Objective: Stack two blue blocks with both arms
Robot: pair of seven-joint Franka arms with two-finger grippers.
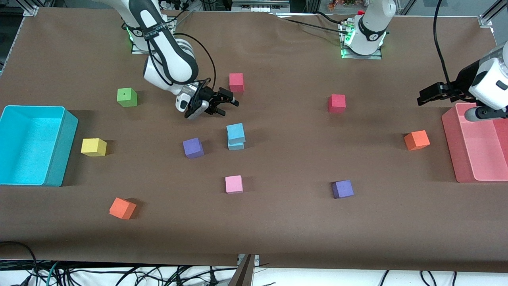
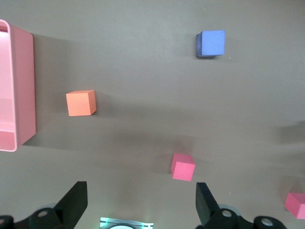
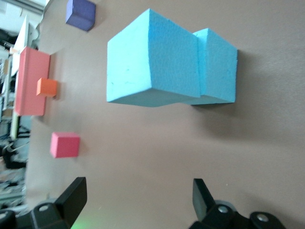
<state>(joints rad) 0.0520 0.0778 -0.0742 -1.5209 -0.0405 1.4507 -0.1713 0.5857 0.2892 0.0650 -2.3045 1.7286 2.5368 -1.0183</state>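
Front view: brown cloth-covered table (image 1: 278, 222), cables hanging along its near edge, w/ a turquoise bin (image 1: 33, 145) at the right arm's end and a pink bin (image 1: 478, 147) at the left arm's end. The two blue blocks (image 1: 235, 136) sit mid-table, stacked, top cube twisted a bit off the lower one; cubes, so no long axis. Right gripper (image 1: 222, 104) is over the table near the stack, fingers spread, empty. Left gripper (image 1: 426, 95) moves over the table beside the pink bin, fingers apart.

Brown table (image 1: 278, 222) — scattered foam cubes, turquoise bin (image 1: 59, 159), pink tray (image 1: 452, 147) at its ends.
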